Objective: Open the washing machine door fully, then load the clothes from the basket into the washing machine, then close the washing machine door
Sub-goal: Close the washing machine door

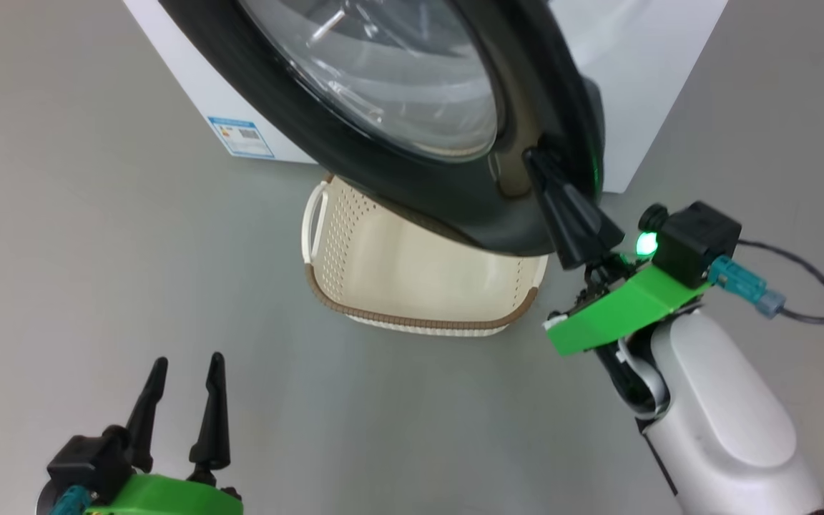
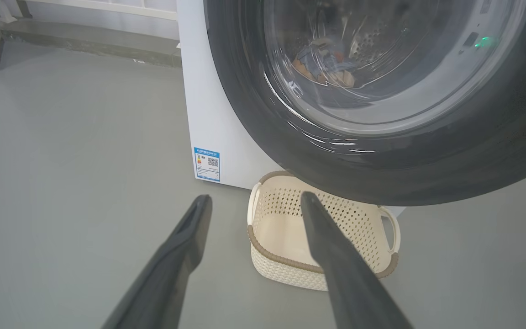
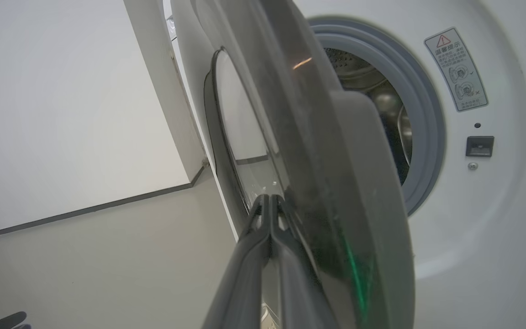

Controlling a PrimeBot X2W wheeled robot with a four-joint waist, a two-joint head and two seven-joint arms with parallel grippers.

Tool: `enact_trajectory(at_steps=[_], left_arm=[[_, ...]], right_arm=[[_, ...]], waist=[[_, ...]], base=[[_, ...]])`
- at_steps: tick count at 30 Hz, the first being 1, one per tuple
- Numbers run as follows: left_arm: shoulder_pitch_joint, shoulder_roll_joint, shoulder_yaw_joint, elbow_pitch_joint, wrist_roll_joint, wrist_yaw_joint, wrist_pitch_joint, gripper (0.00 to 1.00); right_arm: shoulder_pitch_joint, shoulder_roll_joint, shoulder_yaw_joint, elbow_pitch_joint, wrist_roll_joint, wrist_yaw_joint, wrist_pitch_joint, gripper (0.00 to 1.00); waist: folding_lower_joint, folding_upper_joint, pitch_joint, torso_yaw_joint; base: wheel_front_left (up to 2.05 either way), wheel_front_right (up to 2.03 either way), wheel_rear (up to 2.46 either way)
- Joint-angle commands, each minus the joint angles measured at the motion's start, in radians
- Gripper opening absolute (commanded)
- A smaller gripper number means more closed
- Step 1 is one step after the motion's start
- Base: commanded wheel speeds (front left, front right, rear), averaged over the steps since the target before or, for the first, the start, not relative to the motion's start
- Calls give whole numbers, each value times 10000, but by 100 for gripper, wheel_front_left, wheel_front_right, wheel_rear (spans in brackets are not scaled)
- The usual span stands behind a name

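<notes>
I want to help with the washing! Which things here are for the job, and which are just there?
For the job: door, washer, basket (empty), clothes in the drum, right gripper shut against the door, left gripper open.

Just there: blue label, warning sticker.
</notes>
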Motion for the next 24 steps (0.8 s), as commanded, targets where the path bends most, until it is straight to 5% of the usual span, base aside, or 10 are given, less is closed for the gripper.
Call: enact_trajectory(at_steps=[1,24], left_arm=[[-247,120,361,-226,-4,-31,-65,100],[-298,120,-2,-222,-209,-133,-65,100]], right_arm=[[-320,76,63,-232,-138,16,-46,0],[-1768,-871,-522,71,-460,16,-46,0]], waist=[[0,0,166,-13],[0,0,831,244]], base=[[0,0,0],[0,0,0]])
